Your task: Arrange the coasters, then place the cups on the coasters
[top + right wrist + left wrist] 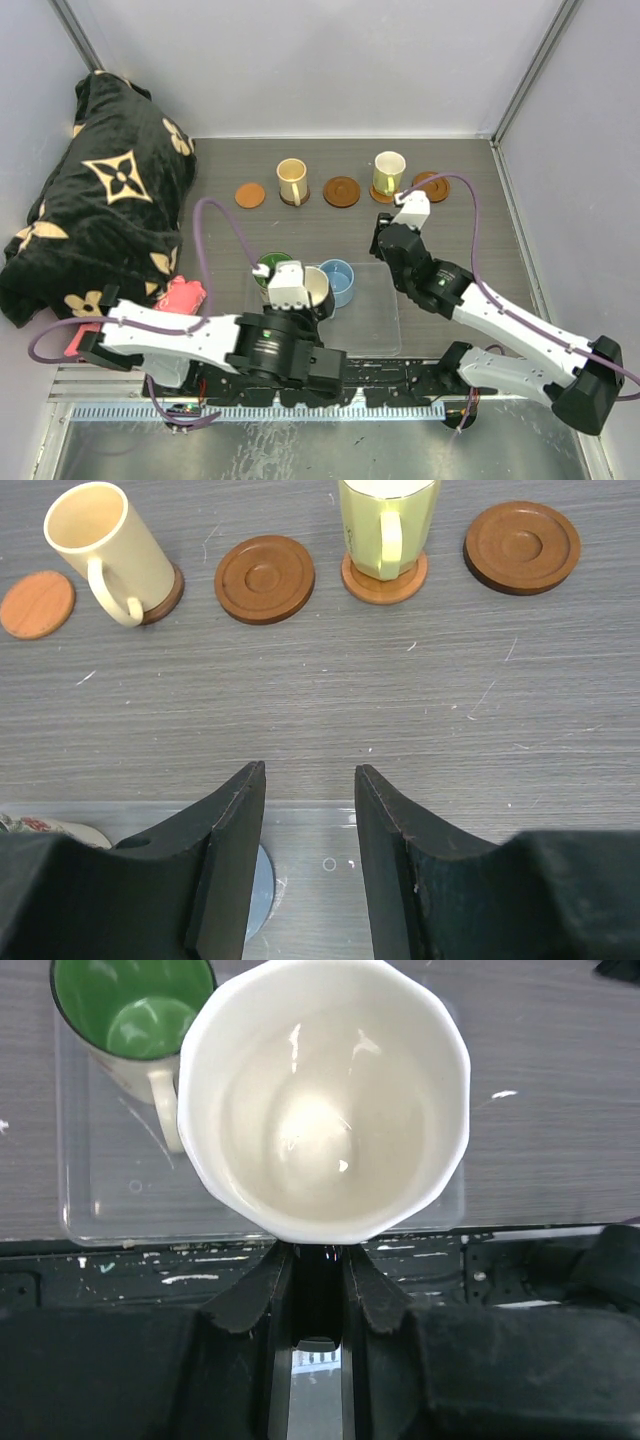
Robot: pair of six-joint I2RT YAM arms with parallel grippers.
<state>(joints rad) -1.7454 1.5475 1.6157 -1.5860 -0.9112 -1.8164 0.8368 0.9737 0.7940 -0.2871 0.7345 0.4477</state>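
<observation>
Left gripper (318, 1258) is clamped narrow on the dark handle of the black cup with the white inside (325, 1100), which is over the clear tray (90, 1190) at the near centre of the table. Its base is clear of the tray. Green-inside cup (135, 1010) stands in the tray just left of it and slightly farther; light blue cup (337, 281) stands just right. Right gripper (308, 780) hangs over the tray's far edge, fingers moderately apart, holding nothing. Five coasters lie in a far row. From the left: orange coaster (37, 604) bare; second coaster (168, 595) carrying the cream cup (100, 545); middle coaster (264, 578) bare; fourth coaster (384, 585) carrying the yellow-green cup (390, 520); right-end coaster (521, 546) bare.
</observation>
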